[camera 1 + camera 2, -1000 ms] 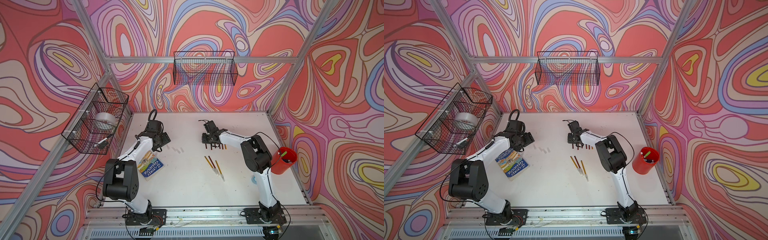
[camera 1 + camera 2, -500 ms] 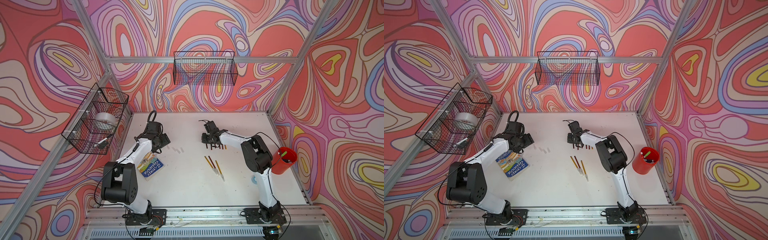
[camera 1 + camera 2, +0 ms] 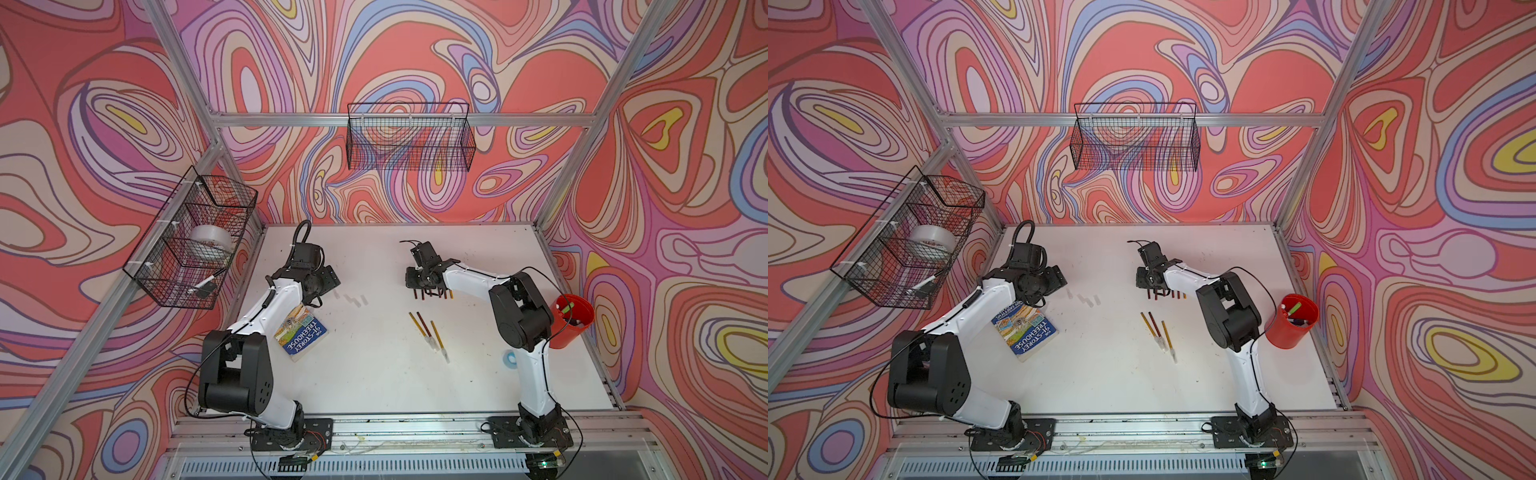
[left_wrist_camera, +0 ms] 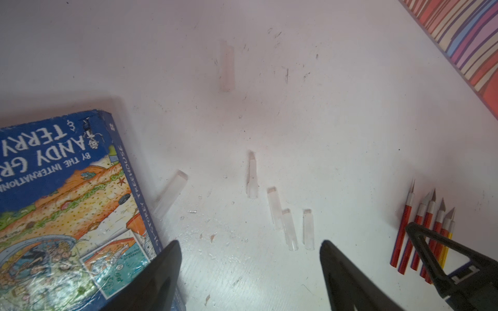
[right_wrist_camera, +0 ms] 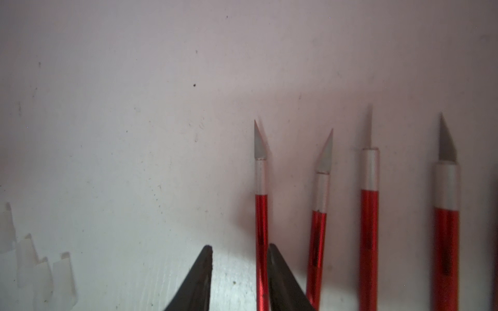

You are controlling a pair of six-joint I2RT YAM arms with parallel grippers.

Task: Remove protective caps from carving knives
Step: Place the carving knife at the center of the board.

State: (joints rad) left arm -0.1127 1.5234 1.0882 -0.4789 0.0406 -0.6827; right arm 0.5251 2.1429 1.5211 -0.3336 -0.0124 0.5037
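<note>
Two robot arms work over a white worktop [image 3: 374,386] inside a brightly patterned booth. At the far centre-right, the right tool [image 5: 239,247] is low over a row of carving knives [image 5: 369,215] with red handles and bare grey blades. Its jaws stand apart around one handle, which lies against one jaw with a clear gap to the other, so nothing is clamped. In both top views the tool hides much of that row.

To the left, the left tool [image 4: 250,243] hovers with jaws wide apart, holding nothing. Beyond it, several loose protective caps [image 4: 292,229] lie scattered on the worktop between the two arms, just right of a blue book [image 4: 67,202].

Nearer the front, three further knives [image 3: 428,336] lie side by side, apart from the row, each with a pale cap on its near end. A red cup [image 3: 571,320] stands at the right edge.
</note>
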